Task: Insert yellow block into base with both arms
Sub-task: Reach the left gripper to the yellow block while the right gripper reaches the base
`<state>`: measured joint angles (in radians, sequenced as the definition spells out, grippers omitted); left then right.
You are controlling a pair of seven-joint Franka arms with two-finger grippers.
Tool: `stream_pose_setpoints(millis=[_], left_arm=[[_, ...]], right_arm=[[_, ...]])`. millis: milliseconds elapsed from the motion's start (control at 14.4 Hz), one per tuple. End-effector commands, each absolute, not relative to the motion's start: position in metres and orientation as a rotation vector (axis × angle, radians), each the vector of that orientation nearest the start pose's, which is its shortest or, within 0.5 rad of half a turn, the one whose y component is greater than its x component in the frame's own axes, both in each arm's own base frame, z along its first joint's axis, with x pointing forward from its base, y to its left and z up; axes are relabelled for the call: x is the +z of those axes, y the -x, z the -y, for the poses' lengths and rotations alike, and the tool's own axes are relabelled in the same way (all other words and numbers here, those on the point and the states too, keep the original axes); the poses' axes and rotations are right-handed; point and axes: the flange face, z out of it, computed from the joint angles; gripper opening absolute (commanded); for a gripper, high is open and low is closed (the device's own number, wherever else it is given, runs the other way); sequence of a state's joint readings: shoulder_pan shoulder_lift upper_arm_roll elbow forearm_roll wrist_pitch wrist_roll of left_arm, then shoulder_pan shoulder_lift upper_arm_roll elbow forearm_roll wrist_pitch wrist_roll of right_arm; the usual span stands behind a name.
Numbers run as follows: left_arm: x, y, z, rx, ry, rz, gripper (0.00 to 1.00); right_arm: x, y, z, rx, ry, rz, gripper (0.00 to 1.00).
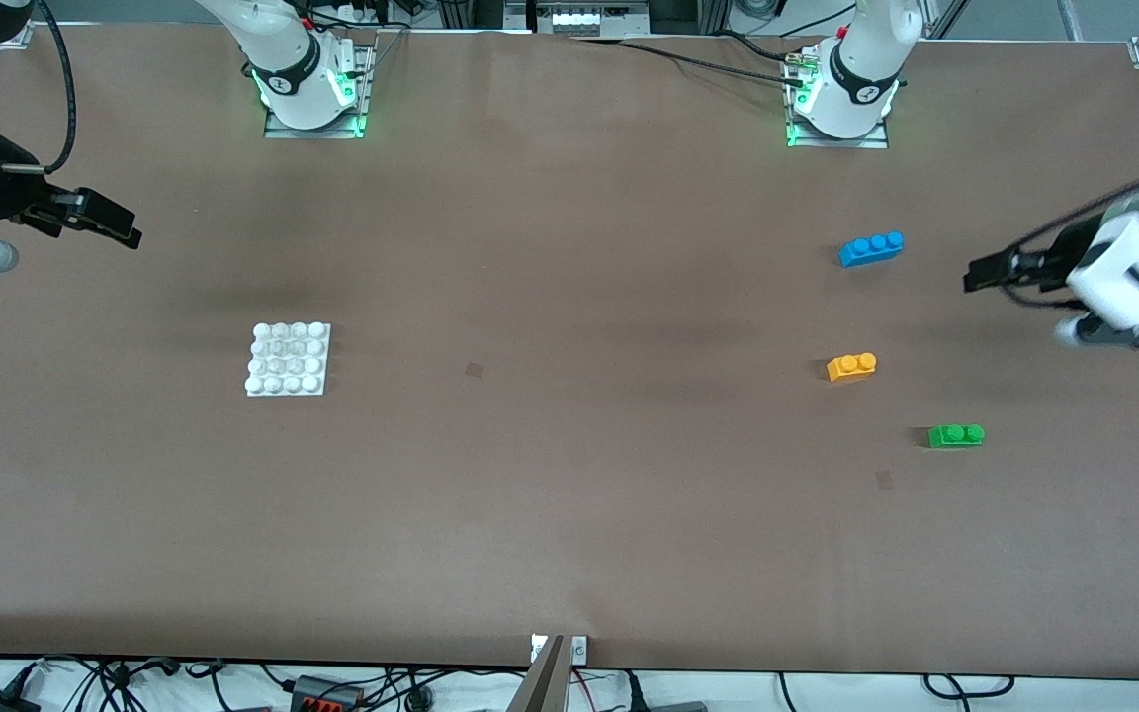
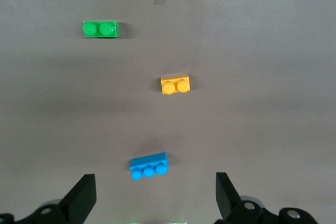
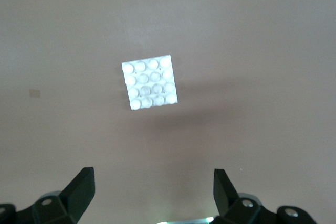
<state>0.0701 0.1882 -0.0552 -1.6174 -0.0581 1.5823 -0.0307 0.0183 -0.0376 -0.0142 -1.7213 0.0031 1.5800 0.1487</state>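
The yellow block point(image 1: 851, 367) lies on the brown table toward the left arm's end; it also shows in the left wrist view point(image 2: 175, 84). The white studded base point(image 1: 289, 359) lies toward the right arm's end and shows in the right wrist view point(image 3: 150, 82). My left gripper point(image 1: 987, 269) hangs open and empty in the air at the left arm's end of the table, its fingertips point(image 2: 84, 190) wide apart. My right gripper point(image 1: 115, 222) hangs open and empty in the air at the right arm's end, fingertips point(image 3: 83, 182) wide apart.
A blue three-stud brick point(image 1: 871, 248) lies farther from the front camera than the yellow block; it also shows in the left wrist view point(image 2: 149, 165). A green two-stud brick point(image 1: 956, 435) lies nearer, also in the left wrist view point(image 2: 101, 29). Both arm bases point(image 1: 312, 84) stand at the table's back edge.
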Motion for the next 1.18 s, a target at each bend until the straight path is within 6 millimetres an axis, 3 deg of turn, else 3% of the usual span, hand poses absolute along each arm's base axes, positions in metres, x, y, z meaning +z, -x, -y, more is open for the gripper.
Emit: stream_pose_setpoints(millis=[0,139,347,624,832,971,1109], left_arm=[[0.448,-0.599,0.000,0.321,3.199,0.184,1.00],[0.402,-0.594,0.004,0.267,3.201,0.188,1.00],[0.356,-0.590,0.022,0.172,3.205,0.151,1.00],[0.310,-0.591,0.036,0.110,3.212,0.134,1.00],[0.281,-0.577,0.037,0.023,3.211,0.133,1.00],[0.269,-0.577,0.037,0.015,3.207,0.115,1.00],[0.261,-0.579,0.037,-0.010,3.208,0.113,1.00]], right_arm=[[0.577,-0.535,0.001,0.267,3.128,-0.224,1.00],[0.564,-0.527,0.004,0.467,3.121,-0.223,1.00],[0.542,-0.543,0.005,0.538,3.116,-0.221,1.00],[0.443,-0.578,0.001,0.739,3.086,-0.192,1.00],[0.361,-0.593,0.003,0.644,3.103,-0.190,1.00],[0.311,-0.604,0.011,0.585,3.090,-0.063,1.00],[0.274,-0.610,0.024,0.564,3.047,0.012,1.00]])
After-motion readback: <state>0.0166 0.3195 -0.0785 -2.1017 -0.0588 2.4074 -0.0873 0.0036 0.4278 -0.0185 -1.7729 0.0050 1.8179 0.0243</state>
